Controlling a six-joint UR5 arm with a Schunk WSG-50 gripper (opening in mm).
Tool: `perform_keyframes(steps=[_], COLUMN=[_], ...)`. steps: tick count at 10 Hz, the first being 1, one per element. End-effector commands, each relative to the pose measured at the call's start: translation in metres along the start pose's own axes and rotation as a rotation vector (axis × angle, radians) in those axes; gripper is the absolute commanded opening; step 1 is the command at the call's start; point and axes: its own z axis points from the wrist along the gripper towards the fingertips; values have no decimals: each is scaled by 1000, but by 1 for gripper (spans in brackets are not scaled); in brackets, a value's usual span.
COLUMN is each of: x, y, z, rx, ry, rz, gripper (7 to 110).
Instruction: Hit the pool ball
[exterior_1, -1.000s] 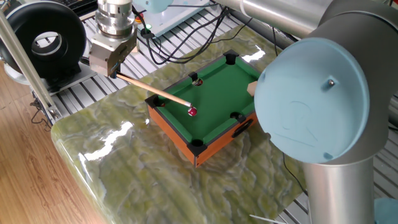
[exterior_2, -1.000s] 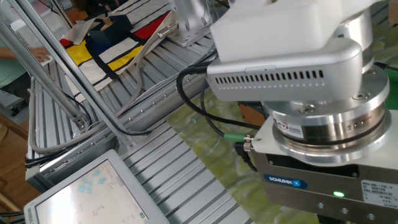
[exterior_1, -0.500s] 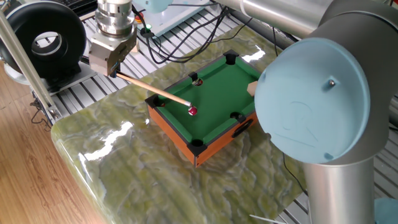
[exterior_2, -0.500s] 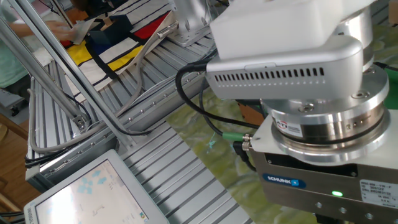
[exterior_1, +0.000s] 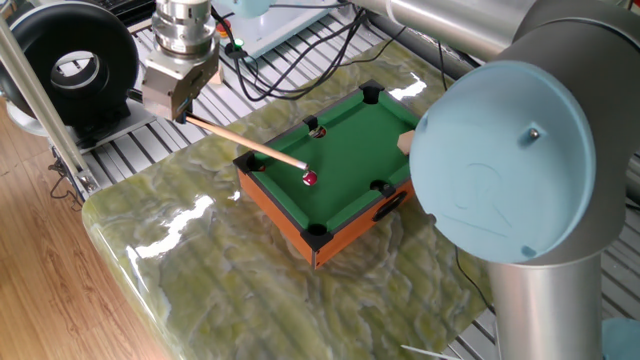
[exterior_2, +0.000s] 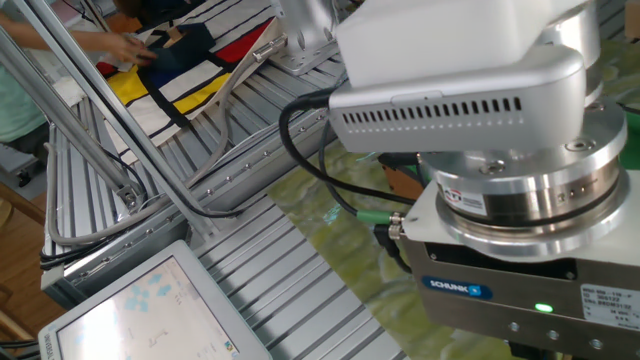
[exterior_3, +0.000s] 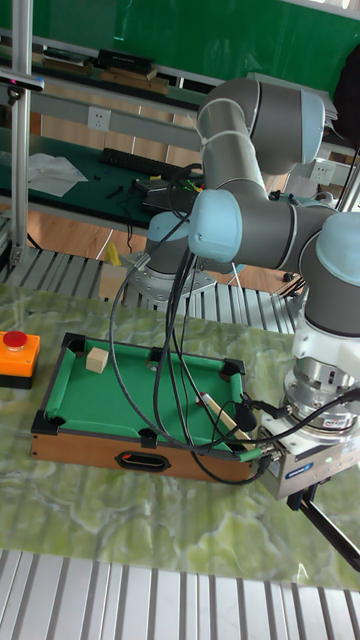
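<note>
A small dark-red pool ball (exterior_1: 310, 179) lies on the green felt of the toy pool table (exterior_1: 279, 214), near its left rail. My gripper (exterior_1: 183, 113) hovers off the table's far-left side, shut on a wooden cue stick (exterior_1: 245, 144). The cue slants down over the rail, and its tip stops just short of the ball. In the tall fixed view the gripper (exterior_3: 303, 496) hangs past the right end of the pool table (exterior_3: 80, 446); the ball shows beside the cables there. The other fixed view shows only the gripper's body, not its fingers.
A tan wooden cube (exterior_3: 96, 359) sits on the felt near the far end. A red button on an orange box (exterior_3: 15, 350) stands beside the table. Black cables (exterior_3: 180, 330) hang over the felt. The arm's blue joint cap (exterior_1: 510, 160) blocks the right side.
The gripper body has shifted very slightly. Cue tip and ball sit in the same place. A person's hand has moved in at the far top left.
</note>
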Motion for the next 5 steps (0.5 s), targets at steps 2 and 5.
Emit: perform_keyframes(steps=[2,5], x=[-6,-5], y=[3,2], z=[-9,-8], rx=[-24,-22], ry=[-5,-4], rz=[9,9], gripper=[7,7])
